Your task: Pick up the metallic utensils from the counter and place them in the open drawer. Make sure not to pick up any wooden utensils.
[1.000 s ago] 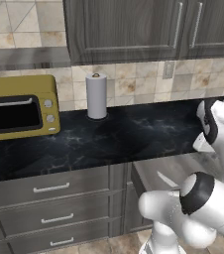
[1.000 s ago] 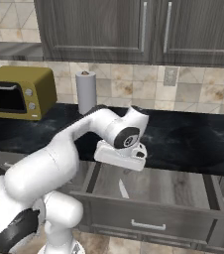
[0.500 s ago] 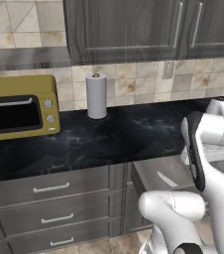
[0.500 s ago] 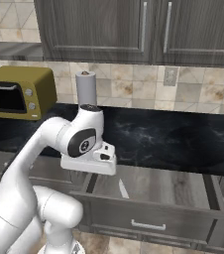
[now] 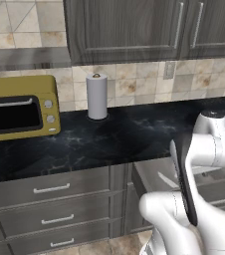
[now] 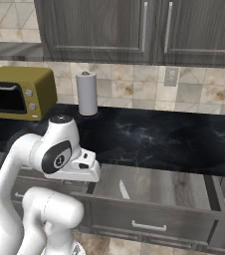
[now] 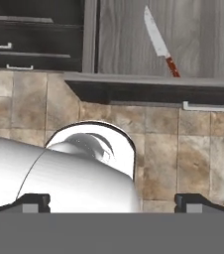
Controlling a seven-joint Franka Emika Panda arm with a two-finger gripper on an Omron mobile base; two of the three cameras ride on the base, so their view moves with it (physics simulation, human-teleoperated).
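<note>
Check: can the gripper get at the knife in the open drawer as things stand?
Probably yes. The knife lies alone and uncovered on the floor of the open drawer, with nothing over it. The gripper is open and empty, off past the drawer's front over the floor tiles, so it would have to swing back over.

We see the open drawer (image 6: 154, 187) pulled out below the counter (image 6: 149, 137), lower centre-right of the right base view; grey-brown wood-grain floor, flat dark grey front with a pale bar handle. One knife (image 7: 159, 40) lies flat inside it: pale silvery blade, reddish-brown handle. In the hand view it sits at the top, right of centre, lying diagonally with its tip toward the upper left and its handle toward the drawer front. In the right base view it shows as a slim pale sliver in the drawer's left part. The counter is glossy black stone with faint white veins, a band across mid-frame in both base views.
</note>
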